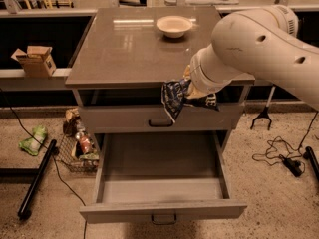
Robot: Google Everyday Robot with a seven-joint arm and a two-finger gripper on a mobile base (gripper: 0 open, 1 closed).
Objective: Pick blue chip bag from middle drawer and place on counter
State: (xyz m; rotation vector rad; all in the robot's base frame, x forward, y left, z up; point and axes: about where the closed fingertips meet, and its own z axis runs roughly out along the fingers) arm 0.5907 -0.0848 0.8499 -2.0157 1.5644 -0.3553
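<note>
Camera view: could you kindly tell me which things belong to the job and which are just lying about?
Job: bag, held by the tool in front of the counter; open drawer.
Lying about: bowl; box; green packet; basket.

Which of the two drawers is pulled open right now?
The lower, loop-pull middle drawer; the black-handled drawer above is shut. The gripper, by the counter edge, holds the blue chip bag.
</note>
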